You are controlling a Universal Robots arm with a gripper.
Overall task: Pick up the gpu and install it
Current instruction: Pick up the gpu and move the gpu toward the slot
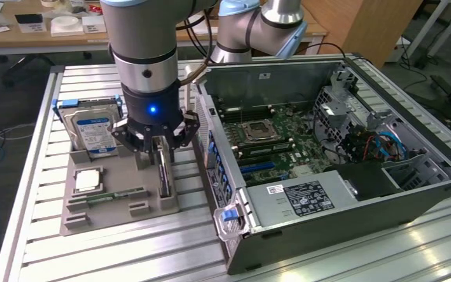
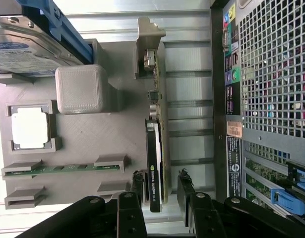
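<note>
At nine o'clock of the open computer case (image 1: 327, 147), as the exterior view has it, a grey tray (image 1: 115, 214) lies on the slatted table (image 1: 45, 258), and the gpu (image 1: 164, 176) stands on edge in a slot along the tray's three o'clock side, just beside the case wall. The gripper (image 1: 157, 154) hangs right over the card's near end with its jaws parted. In the wrist view the gripper (image 2: 160, 173) straddles the gpu (image 2: 153, 148), one of the fingers (image 2: 184, 186) on each flat face, with a sliver of daylight showing on at least one side, so nothing is grasped yet. The step in hand looks to be the grasp itself. To do it well, the card should sit midway between the pads before they close, since one finger seems nearer the black cover than the other, and an off-centre squeeze could tip the card in its slot. The pads ought to land on the flat cover and board, not on the silver bracket (image 2: 148, 44) at the other end. Closing should be gentle and square, with the wrist kept plumb so the thin card is not twisted. A hard drive (image 1: 92, 126) at eleven o'clock of the gripper, a processor chip (image 1: 87, 179) at eight o'clock and a memory stick (image 1: 115, 195) at seven o'clock stand apart from the fingers' path.
</note>
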